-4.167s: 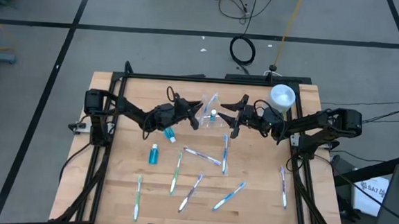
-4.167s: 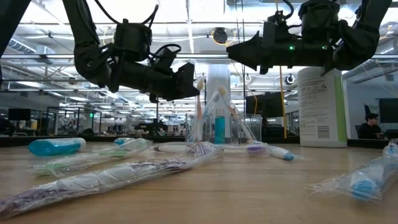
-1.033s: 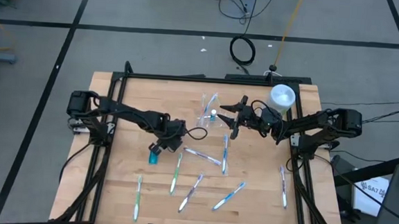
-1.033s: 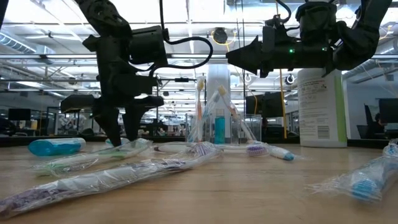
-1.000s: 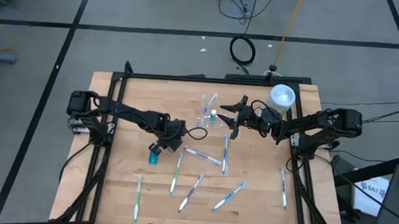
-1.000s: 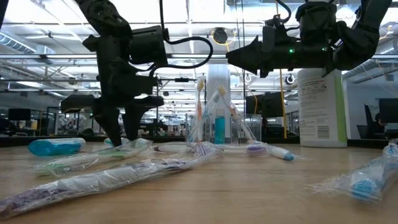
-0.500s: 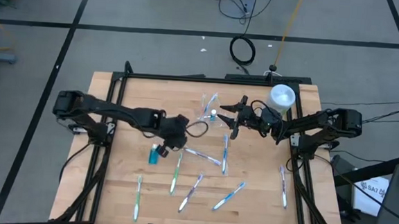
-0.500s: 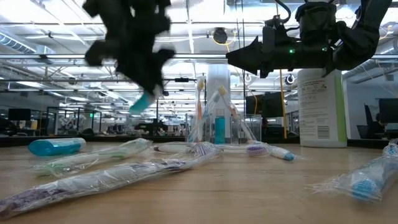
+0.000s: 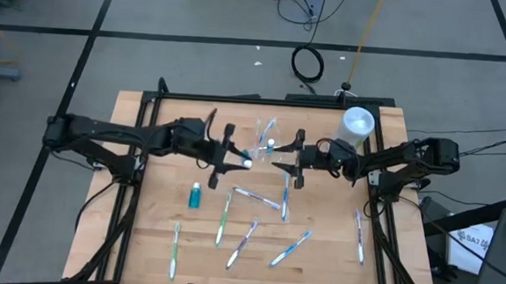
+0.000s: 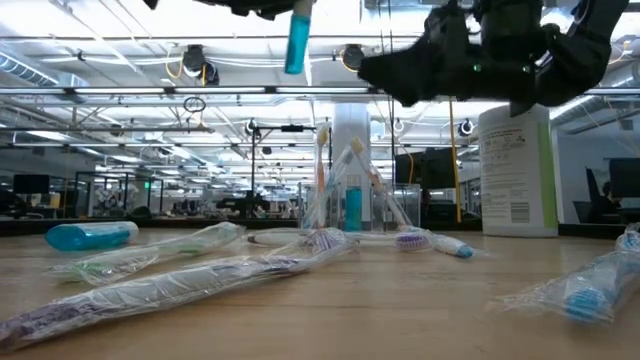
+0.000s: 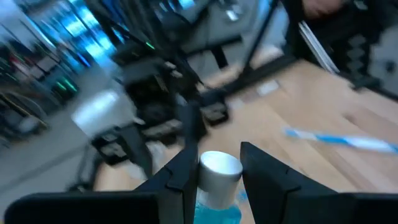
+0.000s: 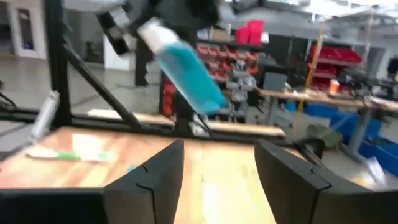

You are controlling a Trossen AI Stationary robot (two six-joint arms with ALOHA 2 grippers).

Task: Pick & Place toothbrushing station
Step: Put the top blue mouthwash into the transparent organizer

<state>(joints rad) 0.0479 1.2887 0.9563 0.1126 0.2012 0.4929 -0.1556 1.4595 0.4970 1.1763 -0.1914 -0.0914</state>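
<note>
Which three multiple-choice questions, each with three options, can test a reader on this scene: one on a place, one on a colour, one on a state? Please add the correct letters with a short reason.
1. Where is the tall white cylindrical container?
A. near the table's far right corner
B. at the near left corner
C. lying among the toothbrushes

2. What colour is the small tube held by the left claw?
A. red
B. teal
C. yellow

3. What is the state of the right claw?
A. shut on a toothbrush
B. shut on the cup
C. open, holding nothing

Answers: 1 A, the high view shows it upright at that corner. 2 B, the low view shows a teal tube lifted above the table. 3 C, the right wrist view shows its fingers apart with only table between them.
</note>
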